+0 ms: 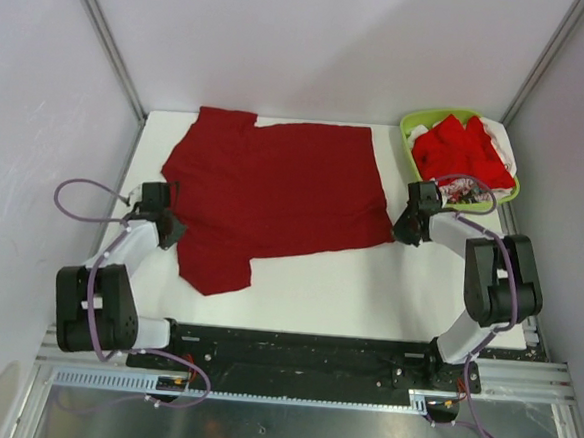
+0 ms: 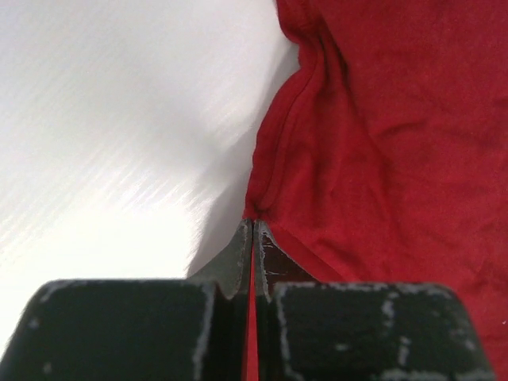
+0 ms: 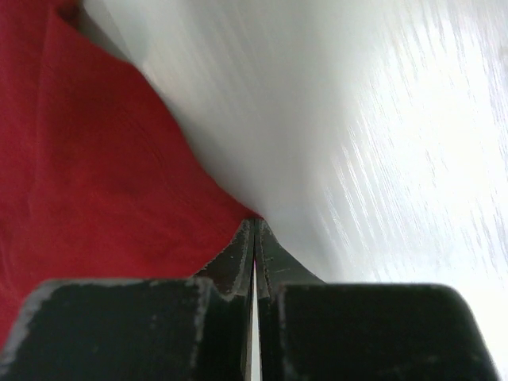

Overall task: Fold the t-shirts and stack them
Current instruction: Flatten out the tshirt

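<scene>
A dark crimson t-shirt (image 1: 274,193) lies spread flat on the white table (image 1: 368,284), with one sleeve at the far left and one at the near left. My left gripper (image 1: 168,228) is at its left edge and is shut on the cloth. The left wrist view shows red fabric (image 2: 397,143) between the closed jaws (image 2: 253,224). My right gripper (image 1: 403,230) is at the shirt's near right corner. Its jaws (image 3: 255,222) are shut, with the cloth's corner (image 3: 79,159) meeting the tips. Brighter red shirts (image 1: 462,151) lie in the basket.
A lime-green basket (image 1: 414,127) stands at the far right corner of the table. It holds the red shirts and some white patterned fabric (image 1: 464,191), just behind my right gripper. Grey walls close in the table on three sides.
</scene>
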You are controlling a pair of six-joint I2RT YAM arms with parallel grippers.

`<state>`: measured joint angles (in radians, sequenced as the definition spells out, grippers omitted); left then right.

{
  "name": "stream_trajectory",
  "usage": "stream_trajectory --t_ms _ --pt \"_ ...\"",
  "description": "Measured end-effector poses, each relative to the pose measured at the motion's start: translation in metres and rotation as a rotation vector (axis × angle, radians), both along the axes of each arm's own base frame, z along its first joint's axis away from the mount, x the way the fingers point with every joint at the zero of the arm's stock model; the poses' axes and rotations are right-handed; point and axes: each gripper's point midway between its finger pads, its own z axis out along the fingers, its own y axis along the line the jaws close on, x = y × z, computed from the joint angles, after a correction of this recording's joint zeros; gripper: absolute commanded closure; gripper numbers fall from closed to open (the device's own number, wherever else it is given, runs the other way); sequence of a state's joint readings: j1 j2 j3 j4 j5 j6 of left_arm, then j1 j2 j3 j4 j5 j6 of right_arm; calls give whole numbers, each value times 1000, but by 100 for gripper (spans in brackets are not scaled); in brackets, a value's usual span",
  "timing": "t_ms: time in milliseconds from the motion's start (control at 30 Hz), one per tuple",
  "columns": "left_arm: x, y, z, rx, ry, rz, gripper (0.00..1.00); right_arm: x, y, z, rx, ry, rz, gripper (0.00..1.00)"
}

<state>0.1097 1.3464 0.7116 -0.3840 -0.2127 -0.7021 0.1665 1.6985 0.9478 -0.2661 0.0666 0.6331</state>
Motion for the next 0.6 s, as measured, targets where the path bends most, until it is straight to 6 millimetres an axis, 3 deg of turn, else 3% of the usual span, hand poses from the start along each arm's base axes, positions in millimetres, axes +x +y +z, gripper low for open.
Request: stream_trajectory --t_ms 300,600 --pt "-22 9 18 58 18 23 100 -48 -4 9 -27 26 13 100" --pt "-46 18 28 109 48 58 97 -70 1 28 -33 -12 39 100"
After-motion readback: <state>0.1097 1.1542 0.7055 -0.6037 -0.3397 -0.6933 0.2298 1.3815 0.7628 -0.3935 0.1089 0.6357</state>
